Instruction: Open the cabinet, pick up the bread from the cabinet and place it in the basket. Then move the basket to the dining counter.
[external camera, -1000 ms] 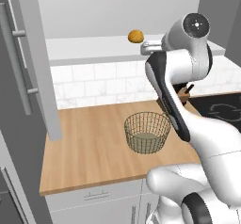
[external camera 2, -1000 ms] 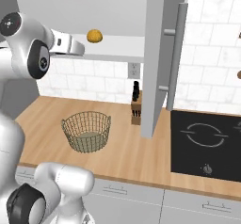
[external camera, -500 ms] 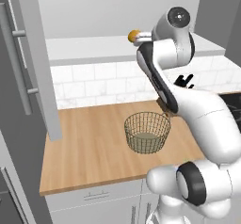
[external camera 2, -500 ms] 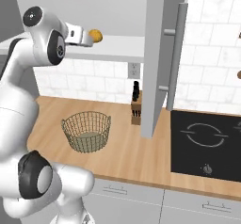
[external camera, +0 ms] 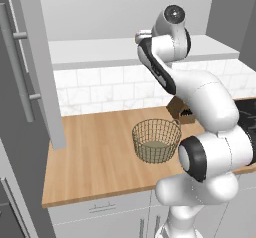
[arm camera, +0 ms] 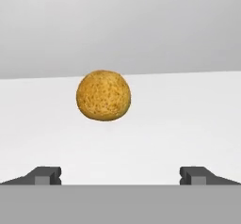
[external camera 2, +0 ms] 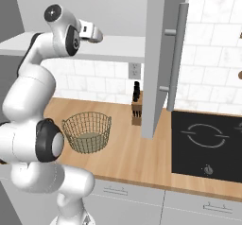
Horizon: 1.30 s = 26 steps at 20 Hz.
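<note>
The bread (arm camera: 103, 95), a round golden-brown roll, sits on the pale shelf (arm camera: 188, 119) of the cabinet, straight ahead of my gripper (arm camera: 120, 176) and slightly left of centre. The gripper is open, its two fingertips (arm camera: 44, 175) set wide apart, short of the roll and touching nothing. In the base views my hand (external camera 2: 92, 31) is raised to shelf height and hides the roll. The cabinet doors (external camera: 35, 67) (external camera 2: 160, 54) stand open. Below, the wire-mesh basket (external camera: 156, 139) (external camera 2: 86, 132) rests on the wooden counter with nothing visible in it.
A knife block (external camera 2: 136, 108) stands by the tiled wall behind the basket. To the right lies a black cooktop (external camera 2: 208, 143). The open right door with its bar handle (external camera 2: 175, 54) hangs out over the counter. My arm's elbow (external camera: 215, 154) hangs beside the basket.
The arm has risen and reached in toward the shelf, so the hand now covers the bread in both base views. The gripper stays open. The basket has not moved.
</note>
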### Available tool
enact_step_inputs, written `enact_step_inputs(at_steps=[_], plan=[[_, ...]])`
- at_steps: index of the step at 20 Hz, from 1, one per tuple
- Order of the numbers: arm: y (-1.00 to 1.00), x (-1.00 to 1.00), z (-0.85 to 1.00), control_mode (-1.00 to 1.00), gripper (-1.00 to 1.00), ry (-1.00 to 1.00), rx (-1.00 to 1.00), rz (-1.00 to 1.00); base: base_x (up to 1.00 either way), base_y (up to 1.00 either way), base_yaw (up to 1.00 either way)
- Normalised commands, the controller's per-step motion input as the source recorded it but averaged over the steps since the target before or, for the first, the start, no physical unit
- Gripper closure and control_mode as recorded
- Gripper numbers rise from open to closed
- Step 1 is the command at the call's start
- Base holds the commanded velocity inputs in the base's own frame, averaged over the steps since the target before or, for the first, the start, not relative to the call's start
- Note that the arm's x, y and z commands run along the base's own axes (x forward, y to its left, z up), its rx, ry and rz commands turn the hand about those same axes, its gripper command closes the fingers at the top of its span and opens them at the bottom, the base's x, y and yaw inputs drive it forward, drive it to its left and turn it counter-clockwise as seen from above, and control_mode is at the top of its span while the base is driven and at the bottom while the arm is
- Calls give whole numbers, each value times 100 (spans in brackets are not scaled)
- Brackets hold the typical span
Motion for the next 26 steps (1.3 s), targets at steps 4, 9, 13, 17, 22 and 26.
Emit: enact_step_inputs(at_steps=[4, 9, 13, 17, 22, 26], plan=[[0, 78, 0, -100, -100, 2, 0, 0, 0, 0, 0], [7, 63, -3, -100, -100, 0, 0, 0, 0, 0, 0], [13, 29, -22, -100, -100, 0, 0, 0, 0, 0, 0], [0, 27, -21, -100, -100, 0, 0, 0, 0, 0, 0], [0, 36, -7, -100, -100, 0, 0, 0, 0, 0, 0], [0, 38, 0, -100, -100, 0, 0, 0, 0, 0, 0]])
